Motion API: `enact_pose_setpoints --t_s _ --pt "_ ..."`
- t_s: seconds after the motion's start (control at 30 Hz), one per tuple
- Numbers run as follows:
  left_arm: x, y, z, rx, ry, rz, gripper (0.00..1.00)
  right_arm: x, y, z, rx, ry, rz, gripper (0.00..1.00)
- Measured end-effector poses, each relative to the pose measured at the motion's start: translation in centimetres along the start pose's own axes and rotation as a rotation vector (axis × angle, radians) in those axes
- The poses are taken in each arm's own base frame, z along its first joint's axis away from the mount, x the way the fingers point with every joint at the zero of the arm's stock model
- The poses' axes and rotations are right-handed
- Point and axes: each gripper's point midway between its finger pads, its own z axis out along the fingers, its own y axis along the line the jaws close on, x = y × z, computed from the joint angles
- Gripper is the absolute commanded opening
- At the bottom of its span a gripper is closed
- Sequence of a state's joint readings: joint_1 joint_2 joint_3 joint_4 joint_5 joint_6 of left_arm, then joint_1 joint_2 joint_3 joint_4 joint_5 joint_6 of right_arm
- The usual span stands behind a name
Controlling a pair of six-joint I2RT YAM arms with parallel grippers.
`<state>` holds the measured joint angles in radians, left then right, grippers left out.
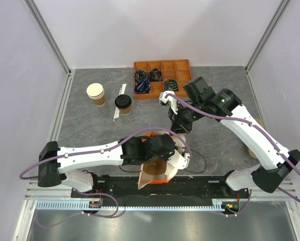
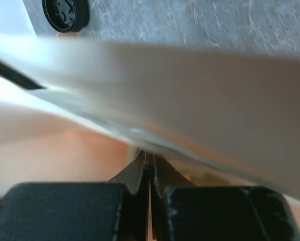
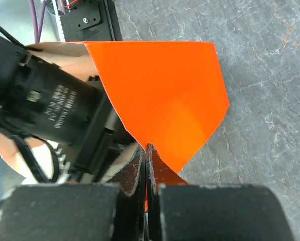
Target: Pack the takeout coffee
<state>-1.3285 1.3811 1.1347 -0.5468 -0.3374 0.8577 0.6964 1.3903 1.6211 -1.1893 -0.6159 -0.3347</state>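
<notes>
The takeout coffee (image 1: pixel 123 104), a tan paper cup with a black lid, stands upright on the table at the back left, apart from both grippers. An orange paper bag with a brown inside (image 1: pixel 155 173) is held open at the near middle. My left gripper (image 1: pixel 168 149) is shut on one edge of the bag (image 2: pixel 155 100); the fingers (image 2: pixel 135 173) pinch it. My right gripper (image 1: pixel 179 128) is shut on the bag's far orange edge (image 3: pixel 165 95), with its fingertips (image 3: pixel 140 165) closed on the paper. The bag fills most of the left wrist view.
A stack of lidless tan cups (image 1: pixel 96 94) stands left of the coffee. A white stick (image 1: pixel 119 103) lies between them. An orange compartment tray (image 1: pixel 182 66) with dark items sits at the back. The left arm's black wrist (image 3: pixel 44 100) shows beside the bag.
</notes>
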Motion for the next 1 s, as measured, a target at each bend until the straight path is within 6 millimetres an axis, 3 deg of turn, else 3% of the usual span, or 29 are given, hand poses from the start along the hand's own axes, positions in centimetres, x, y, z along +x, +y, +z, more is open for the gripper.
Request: enact_pose_setpoints --t_s 0.33,0.43,0.57,0.8,1.0 --pt "1.2 -0.3 1.6 0.045 -0.016 -0.031 0.04 0.3 -0.3 0.0 0.010 0.000 0.006 0.00" --pt "0.9 -0.4 1.4 0.064 -0.041 -0.037 0.20 0.7 -0.6 -0.3 0.025 -0.002 0.019 0.00" --pt "-0.3 0.9 -0.1 0.073 -0.093 -0.062 0.30 1.3 -1.5 -1.2 0.065 -0.024 0.068 0.00" --pt "-3.4 6.4 -5.0 -0.051 -0.235 -0.151 0.29 2.2 -4.0 -1.6 0.193 -0.055 0.182 0.00" --pt "-3.6 6.8 -6.9 -0.067 -0.274 -0.241 0.33 3.6 -5.7 -2.9 0.332 -0.103 0.351 0.00"
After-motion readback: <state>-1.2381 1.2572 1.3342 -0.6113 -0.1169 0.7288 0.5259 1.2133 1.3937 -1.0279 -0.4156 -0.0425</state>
